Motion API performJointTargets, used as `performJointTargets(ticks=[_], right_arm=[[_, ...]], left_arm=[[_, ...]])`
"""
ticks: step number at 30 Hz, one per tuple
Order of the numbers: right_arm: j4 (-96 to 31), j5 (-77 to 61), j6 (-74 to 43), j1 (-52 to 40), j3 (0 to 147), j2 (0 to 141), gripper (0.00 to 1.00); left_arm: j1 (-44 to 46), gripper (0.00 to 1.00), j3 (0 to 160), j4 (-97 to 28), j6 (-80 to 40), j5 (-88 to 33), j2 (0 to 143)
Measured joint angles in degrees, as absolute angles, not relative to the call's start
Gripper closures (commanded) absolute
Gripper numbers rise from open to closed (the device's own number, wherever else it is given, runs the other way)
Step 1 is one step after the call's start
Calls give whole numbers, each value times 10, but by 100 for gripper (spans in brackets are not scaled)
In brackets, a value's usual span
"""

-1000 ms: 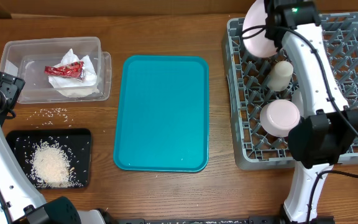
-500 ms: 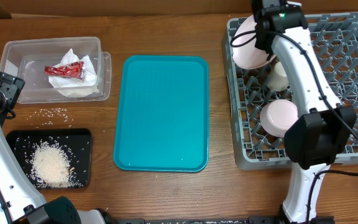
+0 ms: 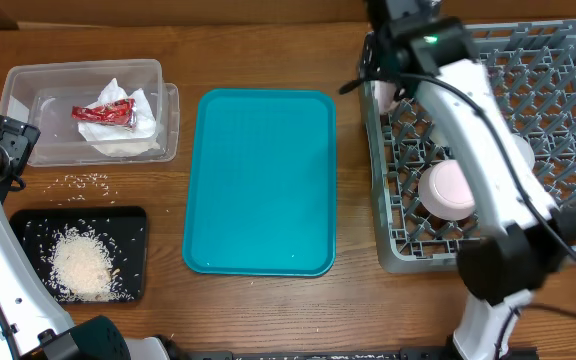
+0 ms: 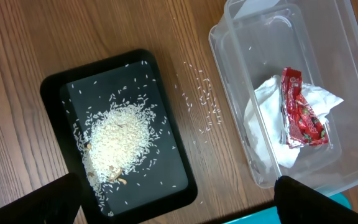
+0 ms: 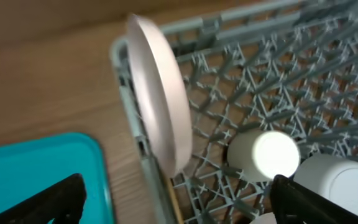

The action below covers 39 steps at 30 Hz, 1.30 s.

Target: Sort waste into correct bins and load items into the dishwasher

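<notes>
Item: plate (image 5: 157, 93), on edge at far-left corner of rack (image 3: 558, 120); we judge loading done. Above it, right gripper (image 5: 176, 193), fingers wide, empty. At left, left gripper (image 4: 176, 186), likewise wide, empty. Next, we reckon: withdraw clear; stray rice (image 3: 86, 181) beside tub (image 3: 28, 80) wants gathering.

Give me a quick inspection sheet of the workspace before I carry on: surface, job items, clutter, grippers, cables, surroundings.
Surface: wooden table; loose rice grains lie on it between the tub and the black tray.
Job's things: clear tub holds napkins and a red wrapper; black tray holds a rice pile; rack holds a plate on edge, two cups and a bowl.
Clutter: teal tray in the middle of the table.
Grippers: left gripper open above the black tray and tub; right gripper open, near the plate.
Cables: black cable along the right arm.
Surroundings: nothing seen.
</notes>
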<state>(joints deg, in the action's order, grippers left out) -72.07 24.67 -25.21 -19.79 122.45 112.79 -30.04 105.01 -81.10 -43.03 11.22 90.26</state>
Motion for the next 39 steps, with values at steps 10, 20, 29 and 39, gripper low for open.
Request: performJointTargets(ticks=[10, 20, 29, 39], right_arm=[[-751, 138, -253, -134, 1225, 1004, 0], [-900, 90, -255, -139, 1225, 938, 0], [-963, 88, -256, -164, 1150, 833, 0], [-841, 127, -348, -213, 834, 630, 0]], left_arm=[[-300, 0, 1050, -811, -430, 112, 903], [-300, 0, 1050, -811, -430, 112, 903], [-300, 0, 1050, -811, -430, 112, 903], [-300, 1, 1050, -811, -430, 113, 903]])
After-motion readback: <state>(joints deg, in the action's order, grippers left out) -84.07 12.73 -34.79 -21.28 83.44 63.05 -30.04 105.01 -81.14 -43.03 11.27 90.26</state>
